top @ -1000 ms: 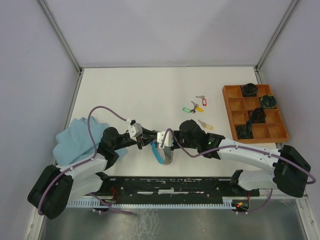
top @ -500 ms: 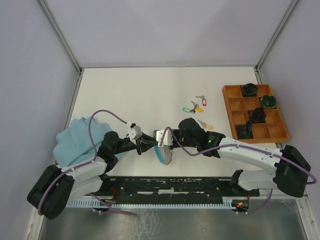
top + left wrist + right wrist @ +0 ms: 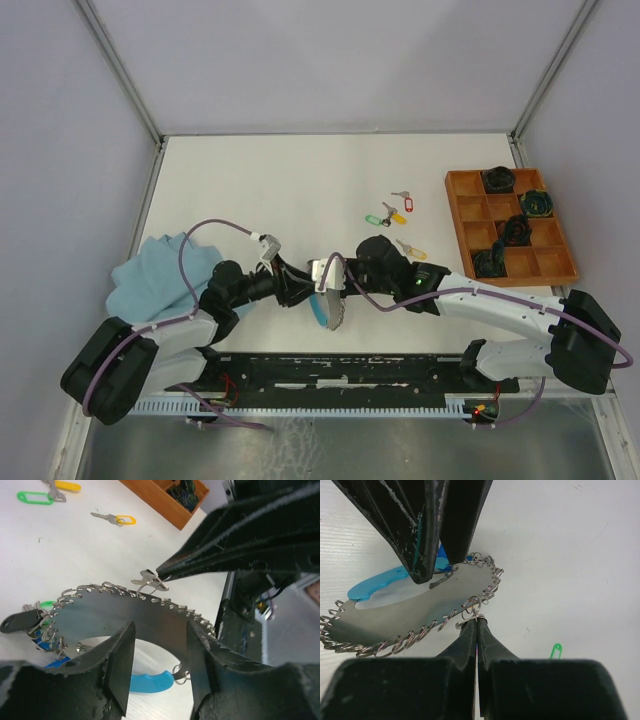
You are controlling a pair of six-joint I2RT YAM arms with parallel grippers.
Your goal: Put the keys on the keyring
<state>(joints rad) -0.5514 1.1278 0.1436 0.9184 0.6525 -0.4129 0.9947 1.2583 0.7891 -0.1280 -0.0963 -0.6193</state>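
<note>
Table [image 3: 280, 180]: plain white. Enclosure walls [image 3: 330, 60]: pale grey-lilac, plain.
Keyring [image 3: 120, 612]: dull grey metal, bright blue sleeve [image 3: 150, 682]; the split ring [image 3: 471, 611] on its rim — silver.
Keys [image 3: 387, 209]: silver, with green tag [image 3: 372, 220], yellow tag [image 3: 399, 217], red tag [image 3: 411, 203].
Tray [image 3: 548, 262], right: orange-brown wood; coiled bundles [image 3: 497, 180] dark green-black.
Cloth [image 3: 150, 275], left — light blue.
Cables [image 3: 215, 222]: purple.
Arm shells [image 3: 500, 310]: white, joints black.
Left gripper [image 3: 160, 630] and right gripper [image 3: 476, 622]: black.

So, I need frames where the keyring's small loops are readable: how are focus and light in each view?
Left wrist: keyring loops sharp, own fingers soft and dark. Right wrist: loops crisp, the metal an even grey without glare, its own fingers near black. Top: even light, faint shadows, loops too small to resolve.
</note>
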